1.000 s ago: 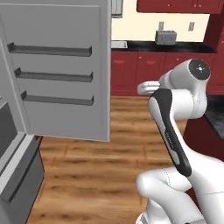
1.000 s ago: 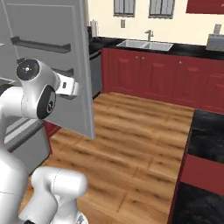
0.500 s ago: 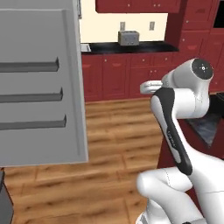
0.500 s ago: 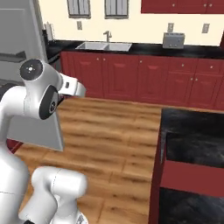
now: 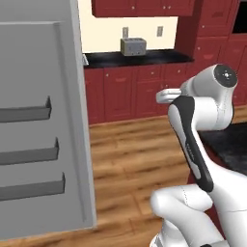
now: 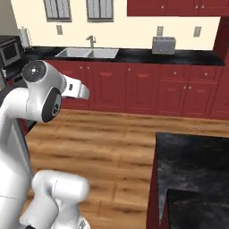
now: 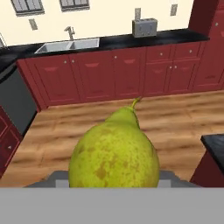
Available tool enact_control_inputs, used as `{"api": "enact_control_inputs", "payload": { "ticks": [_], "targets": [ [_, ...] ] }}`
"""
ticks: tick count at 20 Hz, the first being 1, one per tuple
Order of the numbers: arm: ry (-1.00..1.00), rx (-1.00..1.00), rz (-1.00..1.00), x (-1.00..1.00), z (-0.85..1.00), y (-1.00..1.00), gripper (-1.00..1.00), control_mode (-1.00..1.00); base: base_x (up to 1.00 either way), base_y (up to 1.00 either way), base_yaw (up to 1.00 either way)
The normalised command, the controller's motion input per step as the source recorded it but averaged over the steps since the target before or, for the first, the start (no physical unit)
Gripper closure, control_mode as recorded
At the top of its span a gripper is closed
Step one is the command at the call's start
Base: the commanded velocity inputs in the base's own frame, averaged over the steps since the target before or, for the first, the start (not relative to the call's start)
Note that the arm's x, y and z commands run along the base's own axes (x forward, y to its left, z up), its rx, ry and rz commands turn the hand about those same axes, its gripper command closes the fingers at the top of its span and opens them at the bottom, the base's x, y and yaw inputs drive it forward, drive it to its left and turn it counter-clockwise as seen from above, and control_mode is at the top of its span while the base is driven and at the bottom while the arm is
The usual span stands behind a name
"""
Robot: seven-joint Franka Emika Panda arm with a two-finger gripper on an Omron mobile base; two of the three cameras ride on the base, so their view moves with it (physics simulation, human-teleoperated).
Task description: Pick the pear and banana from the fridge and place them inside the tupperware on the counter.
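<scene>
The pear (image 7: 114,155), yellow-green with brown speckles and a short stem, sits close up in the hand view. My gripper (image 7: 114,178) is shut on it, a grey finger showing at each side of its base. In the left base view the fridge's open grey door (image 5: 43,120) with its racks stands at the left. A black marbled counter (image 6: 192,161) over dark red cabinets lies at the lower right of the right base view. The banana and the tupperware are out of view.
Along the far wall runs a black counter (image 6: 134,54) with a sink (image 6: 87,53) and a grey toaster (image 6: 163,45) on it, over red cabinets (image 6: 147,89). Wooden floor (image 6: 107,143) spreads between me and that wall.
The whole scene has slid across both base views, so the base has turned; the fridge door now sits further left and the far counter is more central. The arm keeps its pose with the pear.
</scene>
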Motion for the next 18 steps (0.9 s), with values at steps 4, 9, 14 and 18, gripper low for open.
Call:
{"api": "enact_control_inputs", "payload": {
  "ticks": [4,9,14,18],
  "targets": [
    [0.0,0.0,0.0,0.0,0.0,0.0,1.0,1.0,1.0,0.0,-0.03],
    [0.0,0.0,0.0,0.0,0.0,0.0,1.0,1.0,1.0,0.01,0.0],
    [0.0,0.0,0.0,0.0,0.0,0.0,1.0,1.0,1.0,0.02,0.16],
    [0.0,0.0,0.0,0.0,0.0,0.0,1.0,1.0,1.0,0.01,0.45]
  ]
}}
